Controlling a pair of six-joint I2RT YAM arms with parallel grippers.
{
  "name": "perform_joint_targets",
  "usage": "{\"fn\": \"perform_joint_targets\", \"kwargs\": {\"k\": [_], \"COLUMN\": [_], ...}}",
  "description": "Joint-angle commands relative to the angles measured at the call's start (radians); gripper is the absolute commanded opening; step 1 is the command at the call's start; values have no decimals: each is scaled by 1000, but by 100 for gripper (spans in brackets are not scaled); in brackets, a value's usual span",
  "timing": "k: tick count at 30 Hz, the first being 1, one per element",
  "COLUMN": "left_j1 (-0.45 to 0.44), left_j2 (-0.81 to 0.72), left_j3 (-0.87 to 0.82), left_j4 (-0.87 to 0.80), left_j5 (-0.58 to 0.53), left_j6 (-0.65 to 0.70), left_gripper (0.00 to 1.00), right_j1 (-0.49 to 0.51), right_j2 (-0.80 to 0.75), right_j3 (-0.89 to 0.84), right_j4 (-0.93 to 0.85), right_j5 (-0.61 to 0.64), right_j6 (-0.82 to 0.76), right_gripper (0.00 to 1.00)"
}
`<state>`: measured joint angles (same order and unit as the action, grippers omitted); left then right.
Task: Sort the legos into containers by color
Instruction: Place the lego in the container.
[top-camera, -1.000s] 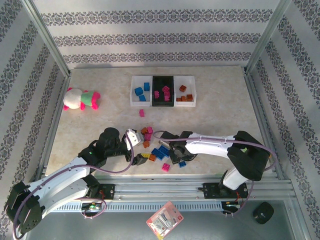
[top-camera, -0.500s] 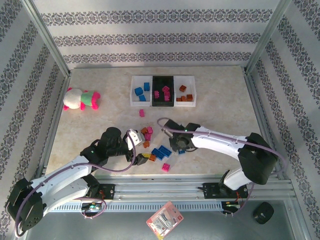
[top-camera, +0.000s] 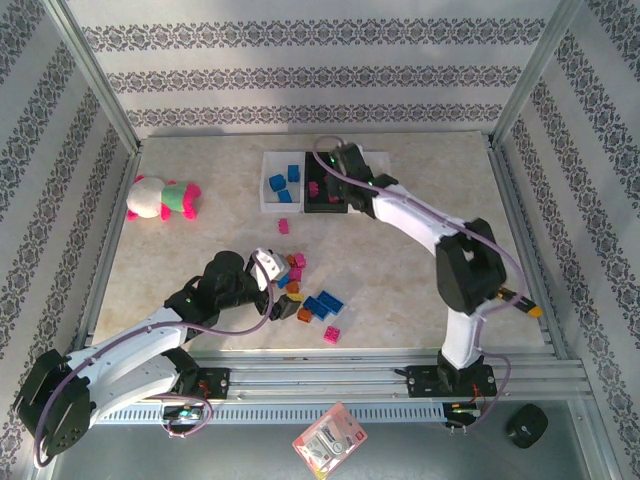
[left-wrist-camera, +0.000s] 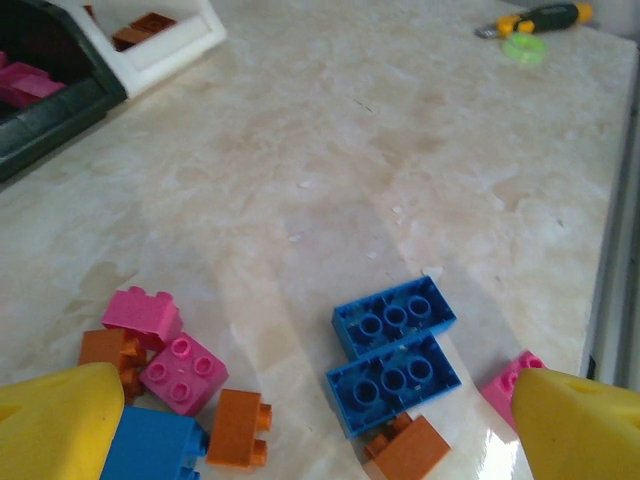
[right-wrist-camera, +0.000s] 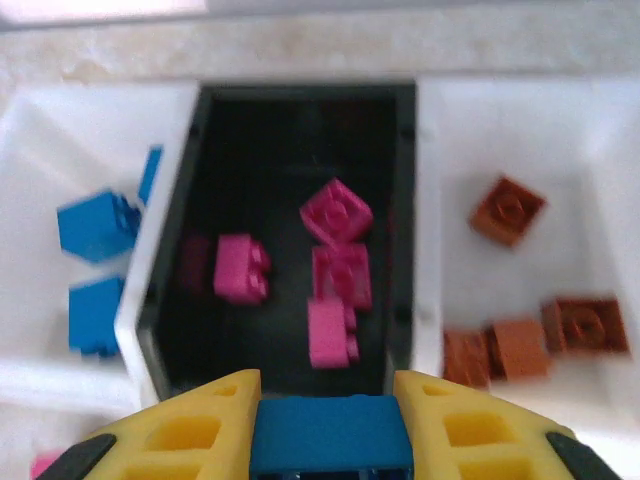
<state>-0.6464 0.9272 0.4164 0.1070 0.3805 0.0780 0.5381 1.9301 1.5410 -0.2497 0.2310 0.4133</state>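
Roughly halfway: trays (top-camera: 280, 207) part-filled, pile (top-camera: 315, 305) left to sort
Right gripper (right-wrist-camera: 330, 445) pinches a blue brick (right-wrist-camera: 330, 430) above the black tray (right-wrist-camera: 300, 130); left gripper (left-wrist-camera: 315, 405) gapes wide over the pile

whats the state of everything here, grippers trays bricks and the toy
left gripper: open, above the loose bricks
right gripper: shut on a blue brick, by the black tray
left white tray: holds blue bricks
black tray: holds pink bricks
right white tray: holds orange-brown bricks
loose bricks: scattered on the table
plush toy: lying on the table
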Motion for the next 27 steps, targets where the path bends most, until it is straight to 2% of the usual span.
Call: {"fn": "perform_joint_targets", "kwargs": {"k": [1, 8, 14, 16, 17, 22, 25, 27], "left_j1": [2, 3, 3, 3, 5, 6, 9, 15], "left_j2": [-19, -56, -62, -55, -48, -5, 7, 6], "left_j3": [1, -13, -19, -17, -11, 30, 43, 51], "left_j4": [89, 55, 67, 74, 70, 31, 9, -22], "left_j5": [-66, -155, -259, -279, -285, -305, -328, -348], "left_j6": [-106, -167, -223, -245, -257, -304, -317, -330], "left_gripper": [99, 99, 99, 99, 99, 99, 99, 99], "right_j1": [3, 30, 37, 39, 39, 43, 45, 48], "right_j2": [123, 419, 595, 625, 634, 562, 443, 329], "right_j3": [180, 585, 811, 860, 881, 862, 720, 546], "right_j4": [64, 22, -41, -64, -78, -107, -98, -54], "right_j5": [-75, -175, -182, -179, -180, -192, -206, -212], "right_j6": [-74, -91, -115, -130, -138, -181, -195, -202], "right_gripper": [29, 29, 30, 33, 38, 64, 70, 71]}}
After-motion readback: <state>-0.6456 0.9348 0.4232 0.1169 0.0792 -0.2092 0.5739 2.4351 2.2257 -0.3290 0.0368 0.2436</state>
